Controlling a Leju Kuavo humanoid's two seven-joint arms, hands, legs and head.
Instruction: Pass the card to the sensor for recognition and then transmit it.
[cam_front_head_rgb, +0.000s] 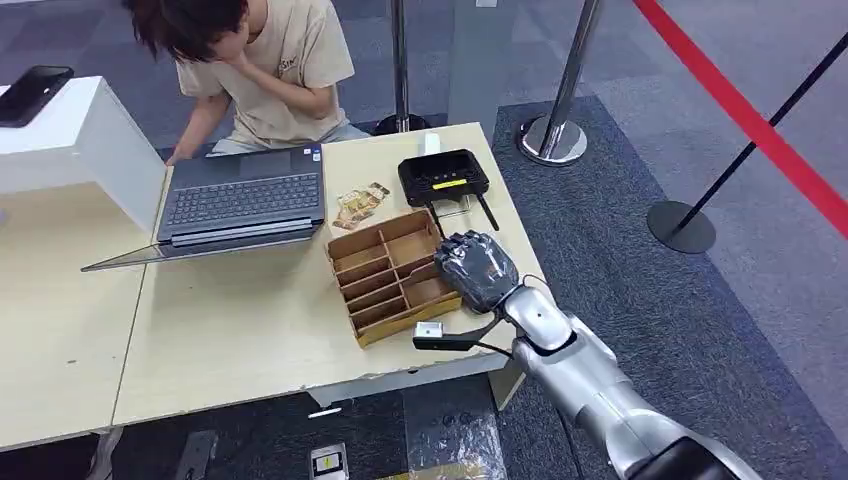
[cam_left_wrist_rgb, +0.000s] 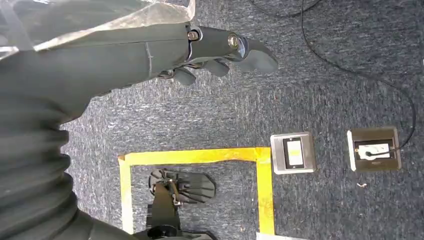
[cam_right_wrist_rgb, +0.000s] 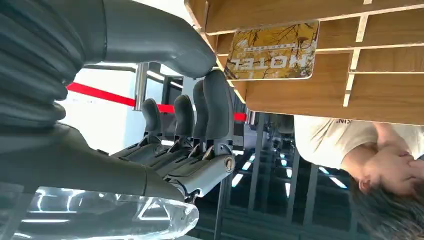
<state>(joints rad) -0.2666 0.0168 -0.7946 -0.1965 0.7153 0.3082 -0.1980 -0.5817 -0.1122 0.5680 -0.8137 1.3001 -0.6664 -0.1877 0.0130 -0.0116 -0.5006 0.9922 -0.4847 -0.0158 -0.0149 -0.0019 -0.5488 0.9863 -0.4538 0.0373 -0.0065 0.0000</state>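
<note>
A tan cardboard organizer (cam_front_head_rgb: 392, 275) sits under a gripped yellow autumn-leaf hotel card (cam_right_wrist_rgb: 272, 51), on the pale beige counter (cam_front_head_rgb: 240, 340), beside a black card reader (cam_front_head_rgb: 443, 177) with a yellow strip and a dark grey laptop (cam_front_head_rgb: 240, 205).

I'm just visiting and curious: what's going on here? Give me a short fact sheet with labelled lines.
Right hand: hovering over the wooden tray's right side, thumb and index finger pinching a card's corner
Left hand: hanging over the carpet, holding nothing
Wooden tray: divided into slots, on the table
Card: printed "HOTEL", held in the right hand
Sensor: black device beyond the tray
Loose cards: between laptop and sensor
Person: seated at an open laptop
</note>
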